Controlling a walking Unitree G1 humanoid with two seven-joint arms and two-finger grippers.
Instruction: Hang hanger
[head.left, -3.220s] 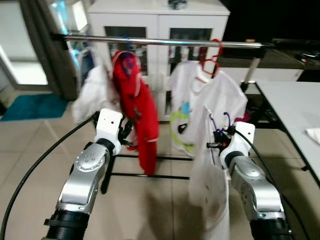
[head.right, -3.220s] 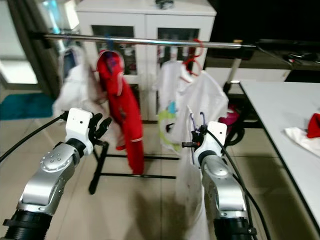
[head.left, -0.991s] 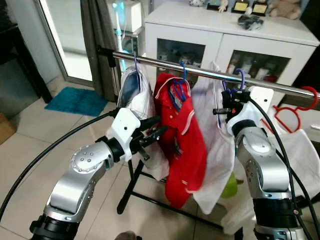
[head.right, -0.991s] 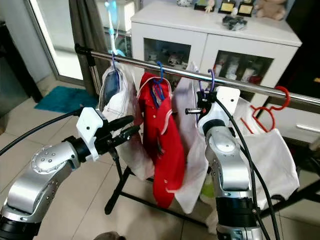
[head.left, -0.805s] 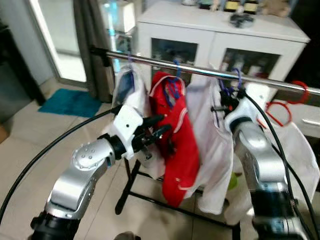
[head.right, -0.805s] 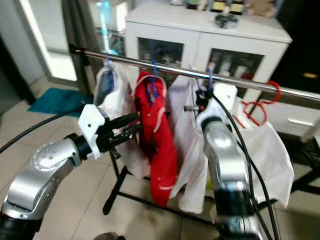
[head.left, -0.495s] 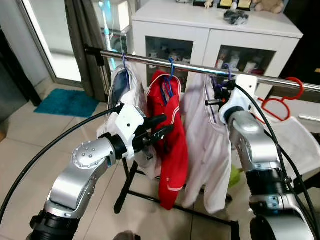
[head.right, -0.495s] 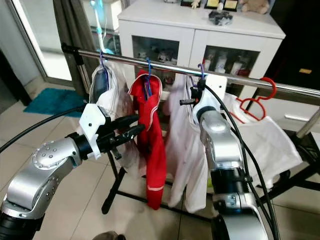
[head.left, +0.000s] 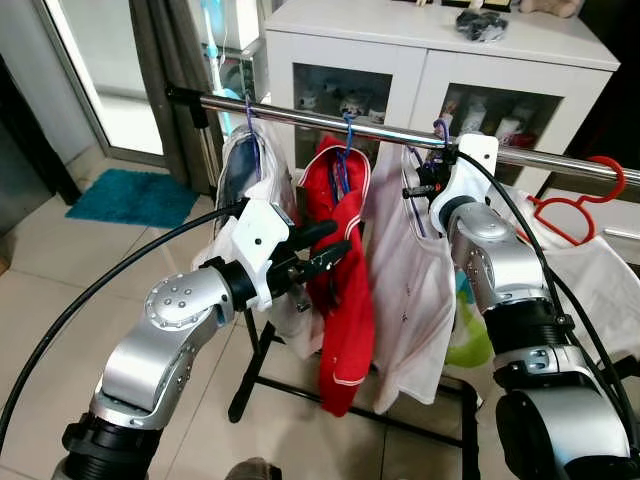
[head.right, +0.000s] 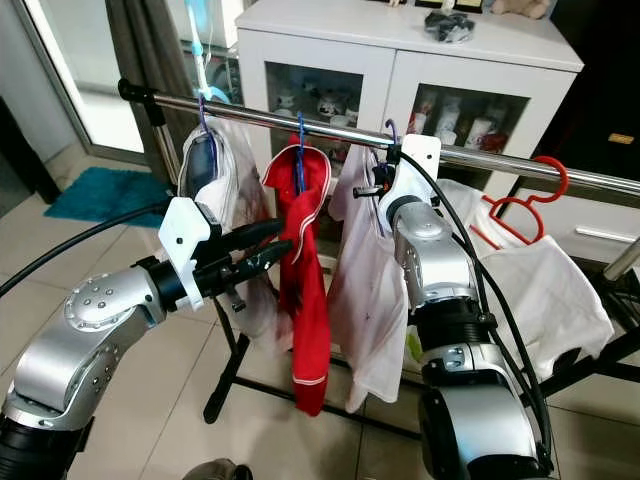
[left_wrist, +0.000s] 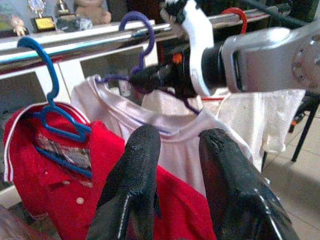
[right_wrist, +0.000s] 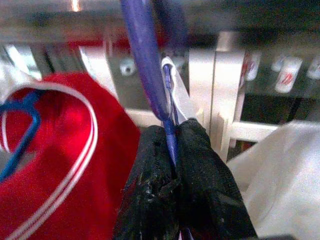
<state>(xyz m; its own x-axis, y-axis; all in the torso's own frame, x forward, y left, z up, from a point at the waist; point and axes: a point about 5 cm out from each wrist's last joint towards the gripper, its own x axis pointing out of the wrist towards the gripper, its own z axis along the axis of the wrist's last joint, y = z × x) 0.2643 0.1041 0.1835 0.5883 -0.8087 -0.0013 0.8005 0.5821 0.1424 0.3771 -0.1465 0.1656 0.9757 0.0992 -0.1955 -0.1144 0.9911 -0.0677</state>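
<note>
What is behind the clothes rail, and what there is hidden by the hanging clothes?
Behind the rail stands a white cabinet with glass doors; small items show on its shelves. The red shirt and white shirt cover its lower part.

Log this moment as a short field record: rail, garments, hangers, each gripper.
rail: steel clothes rail, horizontal, before a white cabinet
garments on rail: white garment, red shirt on a blue hanger, white T-shirt
held item: purple hanger carrying the white T-shirt, hook at the rail
right gripper: shut on purple hanger, up by the rail
left gripper: open, beside the red shirt
further along the rail: white shirt on a red hanger
</note>
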